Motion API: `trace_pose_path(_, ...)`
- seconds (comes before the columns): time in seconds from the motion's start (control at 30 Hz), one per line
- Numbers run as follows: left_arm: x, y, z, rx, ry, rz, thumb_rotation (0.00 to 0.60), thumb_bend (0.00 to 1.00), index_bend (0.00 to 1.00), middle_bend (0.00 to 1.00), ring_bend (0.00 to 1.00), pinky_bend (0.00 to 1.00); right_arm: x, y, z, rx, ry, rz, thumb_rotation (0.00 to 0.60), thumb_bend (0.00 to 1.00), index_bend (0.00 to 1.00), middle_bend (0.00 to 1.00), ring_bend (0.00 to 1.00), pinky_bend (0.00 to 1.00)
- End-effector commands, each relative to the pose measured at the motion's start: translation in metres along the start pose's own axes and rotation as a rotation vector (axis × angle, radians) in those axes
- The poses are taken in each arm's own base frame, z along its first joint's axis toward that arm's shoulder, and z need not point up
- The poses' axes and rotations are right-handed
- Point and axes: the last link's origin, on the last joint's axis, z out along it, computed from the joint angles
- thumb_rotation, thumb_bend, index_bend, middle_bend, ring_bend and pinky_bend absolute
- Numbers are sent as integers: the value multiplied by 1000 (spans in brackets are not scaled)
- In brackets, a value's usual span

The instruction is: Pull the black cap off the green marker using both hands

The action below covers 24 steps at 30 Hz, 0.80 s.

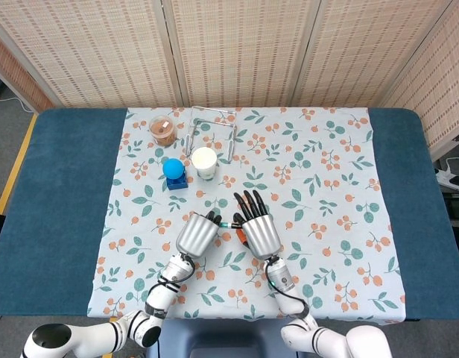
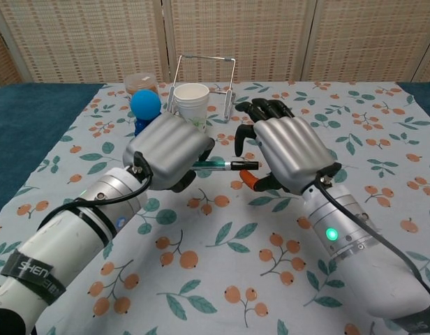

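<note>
My left hand (image 1: 197,233) (image 2: 169,150) grips the green marker (image 2: 213,165) by its barrel and holds it level above the cloth. The marker's black cap (image 2: 246,165) points toward my right hand (image 1: 257,227) (image 2: 288,150). That hand sits right at the cap end with its fingers spread and extended upward. The cap tip reaches its palm side, near the thumb; no finger is closed on it. In the head view only a short piece of the marker (image 1: 225,224) shows between the two hands.
A white paper cup (image 1: 204,162), a blue ball on a blue block (image 1: 174,171), a brown-filled jar (image 1: 163,130) and a wire rack (image 1: 212,127) stand at the back left of the floral cloth (image 1: 334,186). The cloth lies on a blue table (image 1: 58,209).
</note>
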Motion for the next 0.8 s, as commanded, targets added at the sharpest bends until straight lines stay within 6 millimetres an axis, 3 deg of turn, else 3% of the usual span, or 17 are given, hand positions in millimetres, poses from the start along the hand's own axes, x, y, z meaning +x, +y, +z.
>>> trace_pose_path(0.03, 0, 0, 0, -1, 0, 1, 600, 446, 871, 965, 833, 1000, 0, -1, 0, 0, 0, 2, 600, 187, 498, 86, 0, 54)
trace_pose_path(0.63, 3, -1, -3, -10, 10, -3, 600, 444, 869, 965, 839, 1000, -3, 1, 4, -21, -19, 17, 600, 196, 573, 109, 0, 54)
trace_pose_path(0.8, 4, -1, -4, -12, 14, -6, 600, 446, 869, 964, 839, 1000, -4, 1, 4, -20, -21, 17, 600, 256, 611, 129, 0, 57)
